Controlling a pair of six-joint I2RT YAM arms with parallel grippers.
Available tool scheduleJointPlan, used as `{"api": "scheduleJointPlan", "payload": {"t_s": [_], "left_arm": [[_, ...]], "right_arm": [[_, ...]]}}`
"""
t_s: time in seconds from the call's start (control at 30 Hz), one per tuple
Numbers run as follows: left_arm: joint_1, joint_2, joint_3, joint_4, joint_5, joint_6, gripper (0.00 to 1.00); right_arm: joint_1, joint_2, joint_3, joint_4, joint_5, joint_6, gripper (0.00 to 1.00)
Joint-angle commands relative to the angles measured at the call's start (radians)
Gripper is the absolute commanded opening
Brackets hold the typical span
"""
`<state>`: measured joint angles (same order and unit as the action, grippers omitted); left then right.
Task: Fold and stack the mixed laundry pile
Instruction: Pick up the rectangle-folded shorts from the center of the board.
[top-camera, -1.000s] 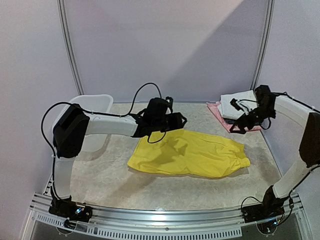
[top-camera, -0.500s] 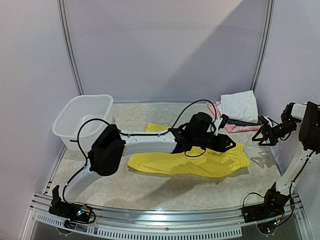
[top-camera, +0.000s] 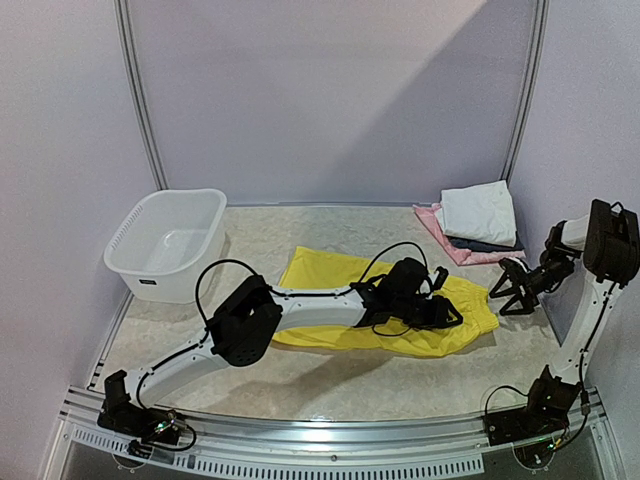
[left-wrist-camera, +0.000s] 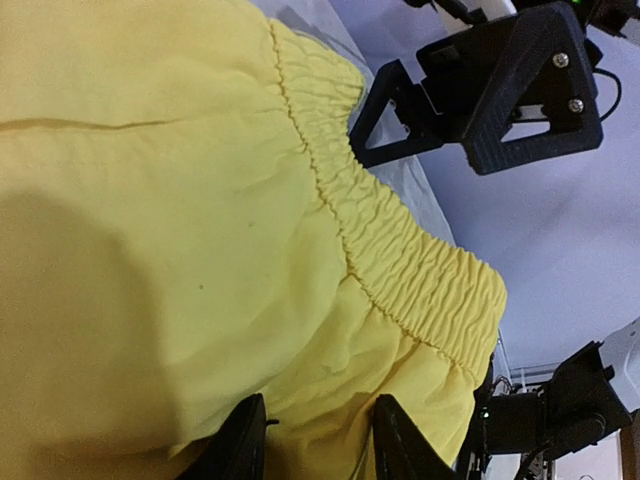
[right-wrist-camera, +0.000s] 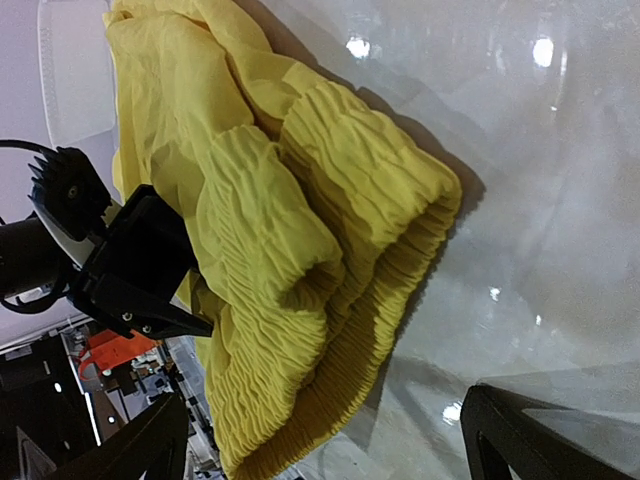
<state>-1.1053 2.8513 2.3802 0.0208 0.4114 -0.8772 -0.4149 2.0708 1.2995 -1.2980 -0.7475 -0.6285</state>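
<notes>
The yellow shorts (top-camera: 325, 272) lay mid-worktop (top-camera: 300, 385), doubled over toward their elastic waist; the left end effector (top-camera: 445, 316) was pinched partway on a fold of that cloth; the right end effector (top-camera: 512, 290) hung spread wide and empty just beside the waistband; the folded white T-shirt (top-camera: 478, 212) sat at the far right.

Plain bright yellow for the shorts (top-camera: 320, 270), white for the basket (top-camera: 150, 255) and the top folded cloth (top-camera: 480, 210), dark grey for the middle cloth (top-camera: 490, 243), pink for the bottom cloth (top-camera: 437, 228), mottled beige speckle for the table (top-camera: 330, 375), pale lilac for the walls (top-camera: 330, 100).
</notes>
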Motion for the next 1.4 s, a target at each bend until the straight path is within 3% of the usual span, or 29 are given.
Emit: {"api": "scheduleJointPlan", "payload": {"t_s": [0.0, 0.43, 0.57, 0.77, 0.93, 1.0, 1.1, 1.23, 1.37], "left_arm": [[0.019, 0.046, 0.004, -0.038, -0.005, -0.048, 0.38], [0.019, 0.028, 0.0, -0.038, -0.026, -0.04, 0.38], [0.018, 0.031, 0.001, -0.041, -0.029, -0.037, 0.38], [0.019, 0.027, -0.011, -0.056, -0.025, -0.034, 0.38], [0.021, 0.004, -0.04, -0.059, -0.029, -0.021, 0.38], [0.021, -0.017, -0.045, -0.077, -0.035, 0.008, 0.45], [0.012, -0.1, -0.054, -0.153, -0.108, 0.189, 0.57], [-0.036, -0.227, -0.028, -0.335, -0.302, 0.628, 0.73], [-0.07, -0.233, 0.037, -0.501, -0.366, 0.929, 0.76]], "right_arm": [[0.046, 0.067, -0.017, 0.057, 0.035, 0.079, 0.96], [0.158, 0.125, -0.024, 0.045, 0.032, 0.154, 0.96], [0.165, 0.136, -0.018, 0.048, -0.046, 0.175, 0.95], [0.163, 0.056, -0.001, 0.099, -0.184, 0.212, 0.94], [0.157, 0.005, -0.013, 0.108, -0.156, 0.235, 0.94], [0.149, -0.006, -0.026, 0.088, -0.14, 0.237, 0.93], [0.124, -0.028, -0.035, 0.072, -0.101, 0.228, 0.93], [0.078, -0.063, -0.015, 0.035, -0.075, 0.198, 0.93], [0.034, -0.088, 0.001, -0.016, -0.089, 0.164, 0.94]]}}
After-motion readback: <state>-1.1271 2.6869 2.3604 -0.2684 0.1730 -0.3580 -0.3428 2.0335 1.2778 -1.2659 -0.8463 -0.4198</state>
